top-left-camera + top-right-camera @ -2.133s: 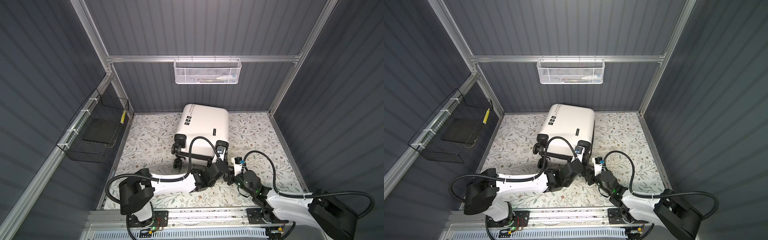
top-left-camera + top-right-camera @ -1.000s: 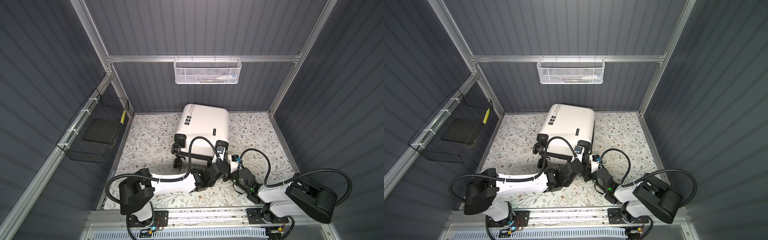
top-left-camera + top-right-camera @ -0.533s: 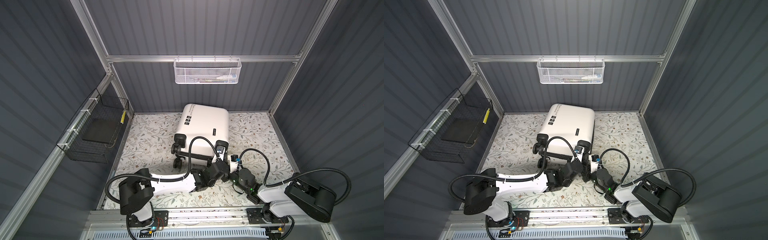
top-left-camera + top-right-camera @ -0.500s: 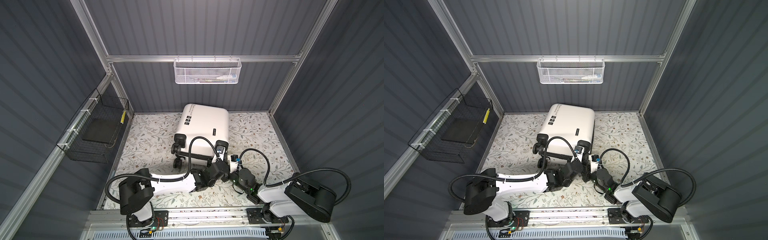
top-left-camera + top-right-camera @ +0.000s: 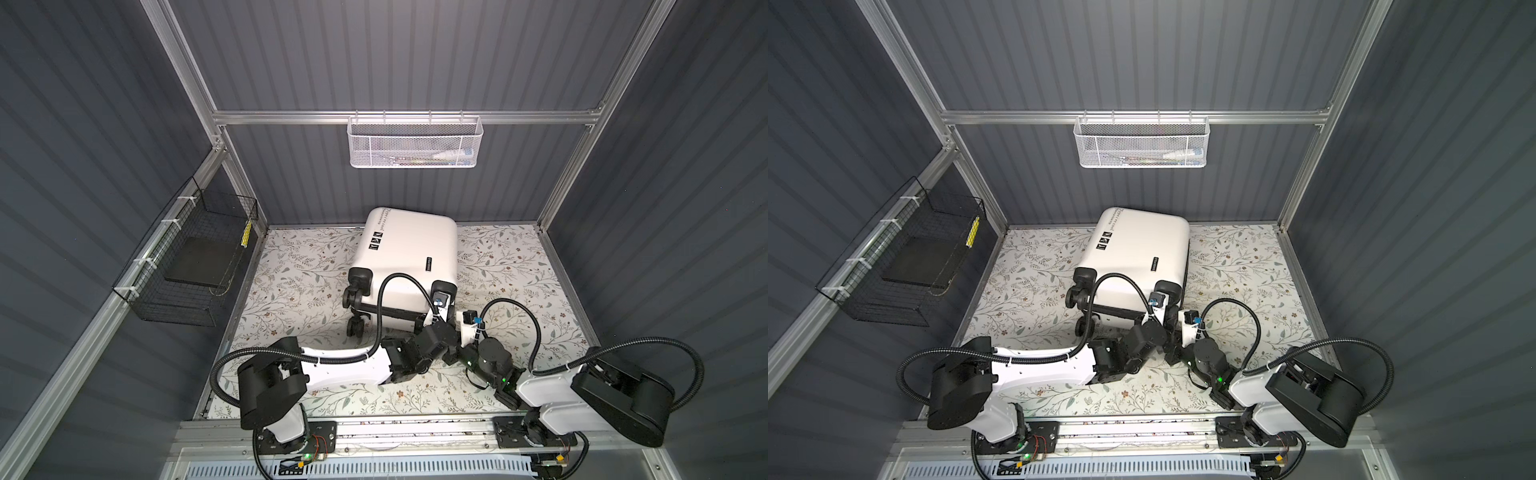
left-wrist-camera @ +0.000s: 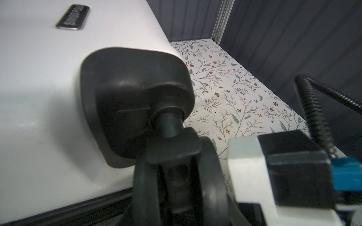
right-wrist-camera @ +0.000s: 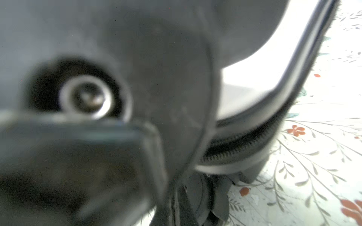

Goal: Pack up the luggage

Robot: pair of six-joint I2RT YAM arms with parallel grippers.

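The luggage (image 5: pixel 409 249) lies closed and flat on the flowered surface (image 5: pixel 299 266), at the middle of its back edge, with the wheels toward the front edge. It is in the same place as two seconds ago. Both grippers are at its front right corner, beside the same wheel (image 6: pixel 212 176). The left gripper (image 5: pixel 434 322) has not moved. Its wrist view shows this wheel and its black housing very near, so one cannot tell how wide its jaws stand or whether they hold something. The right gripper (image 5: pixel 455 320) remains at this corner, but the rear links of its arm are folded more toward the middle than two seconds ago. Its jaws have closed fully within the last second. Its wrist view is blurred, with the wheel and the zipper band (image 7: pixel 244 144) close by, and what the jaws pinch, if anything, cannot be told.
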